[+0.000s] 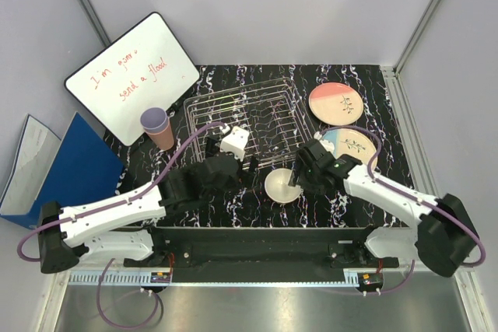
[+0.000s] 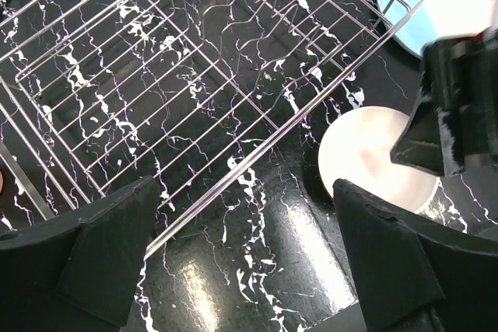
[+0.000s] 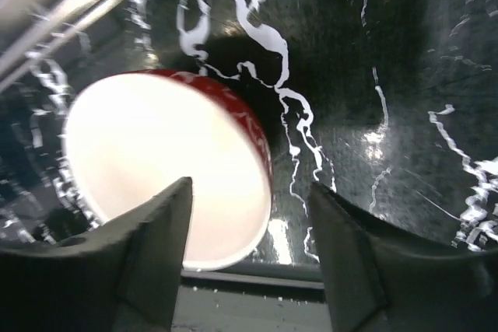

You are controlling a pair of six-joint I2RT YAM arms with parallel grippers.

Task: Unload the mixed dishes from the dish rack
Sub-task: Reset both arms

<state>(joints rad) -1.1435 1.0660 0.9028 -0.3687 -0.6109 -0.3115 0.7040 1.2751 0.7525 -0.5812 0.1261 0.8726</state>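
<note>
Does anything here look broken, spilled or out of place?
Nothing is broken or spilled. The only quirks: the lavender cup sits nested inside the salmon-pink cup left of the dish rack, and the whiteboard sits crooked at the back left.

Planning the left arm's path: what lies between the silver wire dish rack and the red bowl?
Only bare black marbled tabletop separates the silver wire dish rack from the glossy red bowl; the left wrist view shows it.
</note>
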